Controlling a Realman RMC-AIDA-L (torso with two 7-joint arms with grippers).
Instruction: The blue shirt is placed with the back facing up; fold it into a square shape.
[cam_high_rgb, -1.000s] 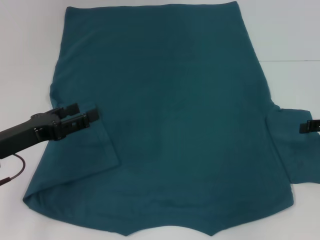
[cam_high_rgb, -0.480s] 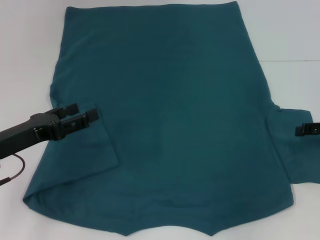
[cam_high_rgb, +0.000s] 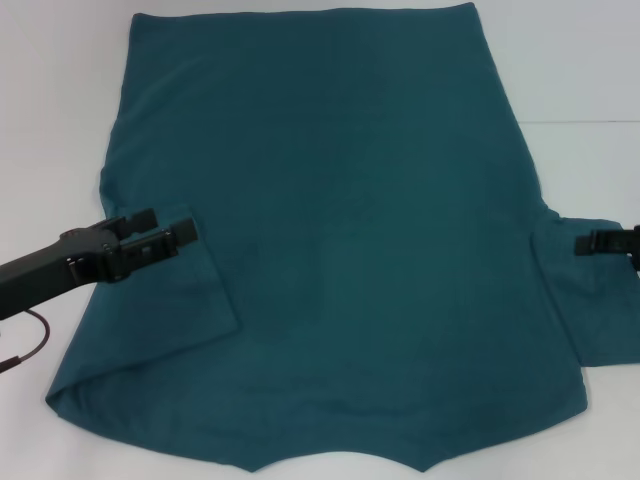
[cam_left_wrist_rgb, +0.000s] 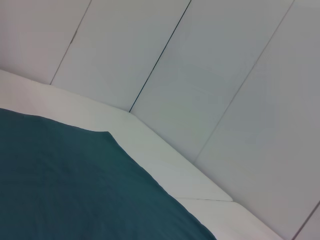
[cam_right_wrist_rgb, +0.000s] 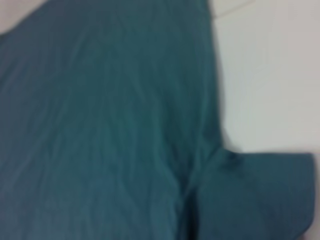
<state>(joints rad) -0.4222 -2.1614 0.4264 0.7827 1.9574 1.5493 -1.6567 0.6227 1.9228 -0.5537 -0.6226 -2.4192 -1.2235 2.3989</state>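
The blue shirt (cam_high_rgb: 340, 230) lies spread flat on the white table (cam_high_rgb: 60, 120), plain back up, collar end towards me. Its left sleeve (cam_high_rgb: 190, 290) is folded inward onto the body. My left gripper (cam_high_rgb: 170, 226) hovers over that folded sleeve, open, with nothing between its fingers. The right sleeve (cam_high_rgb: 590, 310) still sticks out flat to the side. Only the tip of my right gripper (cam_high_rgb: 592, 243) shows, over that sleeve, just below its upper edge. The left wrist view shows the shirt (cam_left_wrist_rgb: 65, 185) and its hem corner. The right wrist view shows the shirt body (cam_right_wrist_rgb: 100, 125) and the right sleeve (cam_right_wrist_rgb: 250, 195).
Bare white table surrounds the shirt on the left and right, with a seam (cam_high_rgb: 580, 122) on the right side. A dark red cable (cam_high_rgb: 30, 345) hangs below my left arm. Pale wall panels (cam_left_wrist_rgb: 200, 75) stand behind the table's far edge.
My right gripper has slid leftward and slightly up over the right sleeve. The left gripper and the shirt have stayed where they were.
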